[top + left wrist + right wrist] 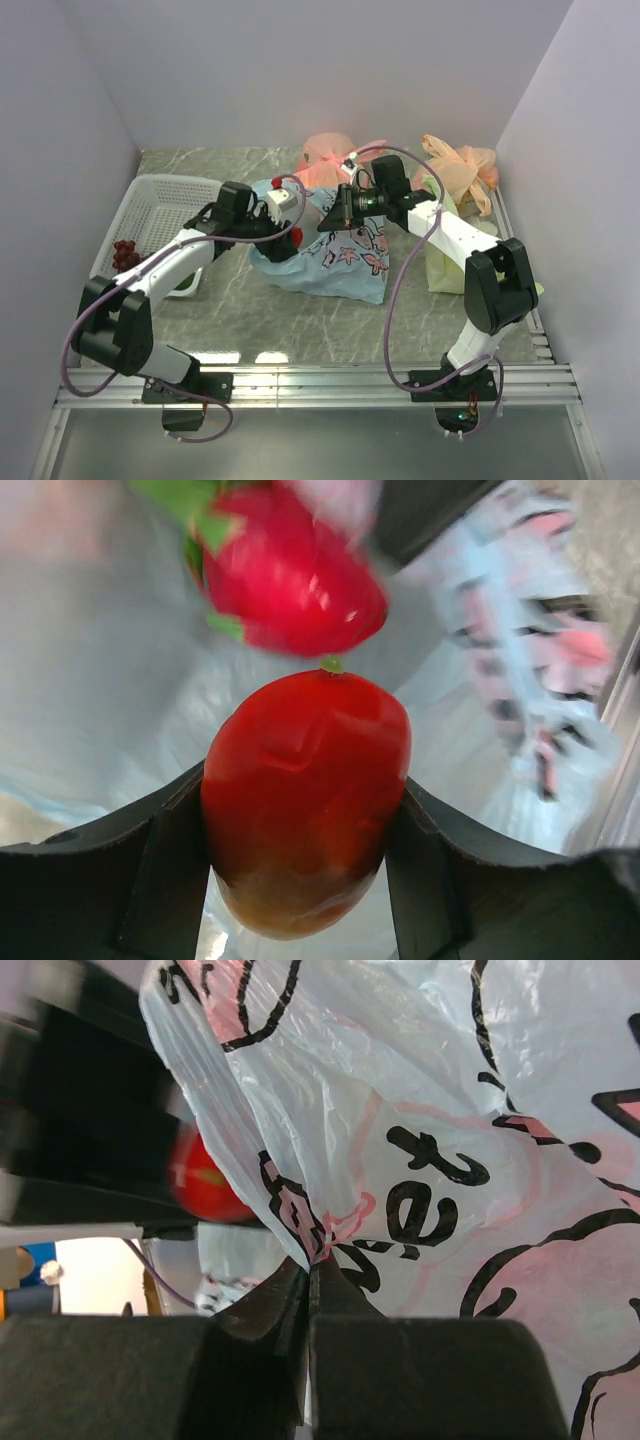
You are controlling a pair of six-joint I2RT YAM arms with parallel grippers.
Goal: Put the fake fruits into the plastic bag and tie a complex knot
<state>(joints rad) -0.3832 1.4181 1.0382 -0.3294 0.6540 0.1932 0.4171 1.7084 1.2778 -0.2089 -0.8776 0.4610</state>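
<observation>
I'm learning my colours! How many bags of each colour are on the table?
Light blue bag: 1
Pink-orange bags: 2
Yellow-green bag: 1
Total: 4 bags

We count two red fruits, one grape bunch, one blue bag, two pink bags, one green bag, one basket.
</observation>
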